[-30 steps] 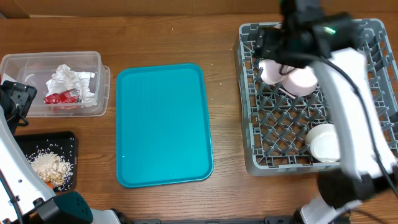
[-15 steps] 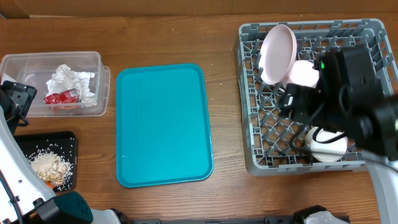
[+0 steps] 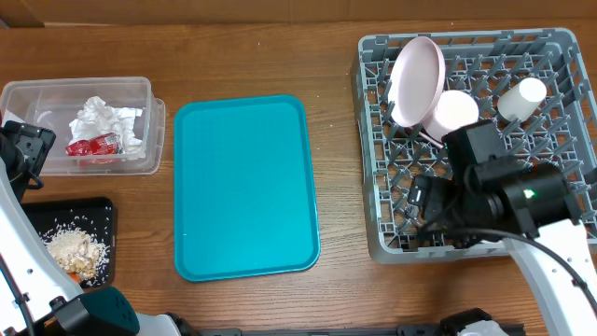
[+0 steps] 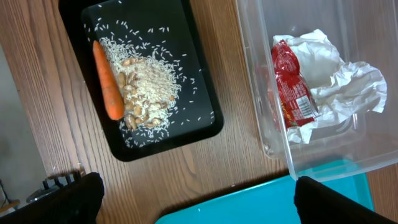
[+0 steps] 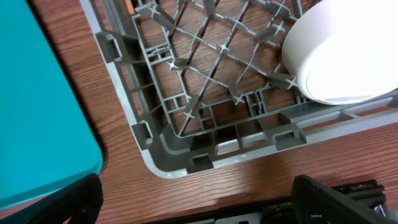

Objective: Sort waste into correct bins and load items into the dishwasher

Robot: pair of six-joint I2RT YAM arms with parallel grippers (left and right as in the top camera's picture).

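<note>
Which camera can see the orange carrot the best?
The left wrist view. It shows the whole carrot lying on the black tray beside the rice. In the overhead view that tray is small and partly hidden, so the carrot is hard to make out. The right wrist view shows the rack, a bowl and part of the teal tray, but no carrot.

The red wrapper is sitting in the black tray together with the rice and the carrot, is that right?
No. The red wrapper lies in the clear tub beside the crumpled napkin, not in the black tray. The rice and the carrot are in that tray. The left wrist view shows it.
</note>
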